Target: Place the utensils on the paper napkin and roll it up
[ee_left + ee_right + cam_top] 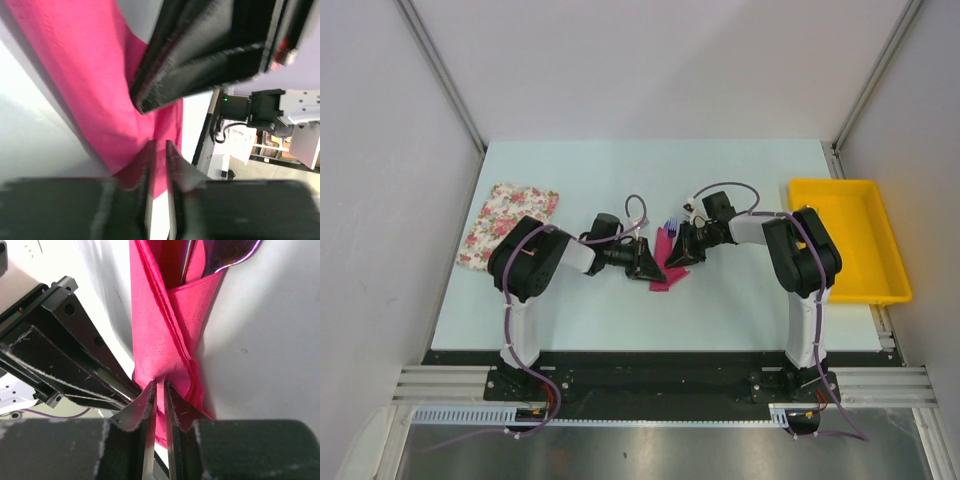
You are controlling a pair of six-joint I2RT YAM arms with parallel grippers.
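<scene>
The magenta paper napkin (666,270) lies folded into a narrow bundle at the table's middle, between both grippers. The purple utensil (670,226) sticks out of its far end, and its purple end shows in the right wrist view (231,252). The yellow-orange utensil is hidden. My left gripper (646,264) is shut on a fold of the napkin (90,75) from the left; its own view shows it (158,150). My right gripper (682,250) is shut on the napkin's layered edge (165,325) from the right; its own view shows it (160,387). The two grippers nearly touch.
A white floral cloth (508,224) lies at the table's left. A yellow tray (845,240) stands at the right edge. Grey walls close in the table on three sides.
</scene>
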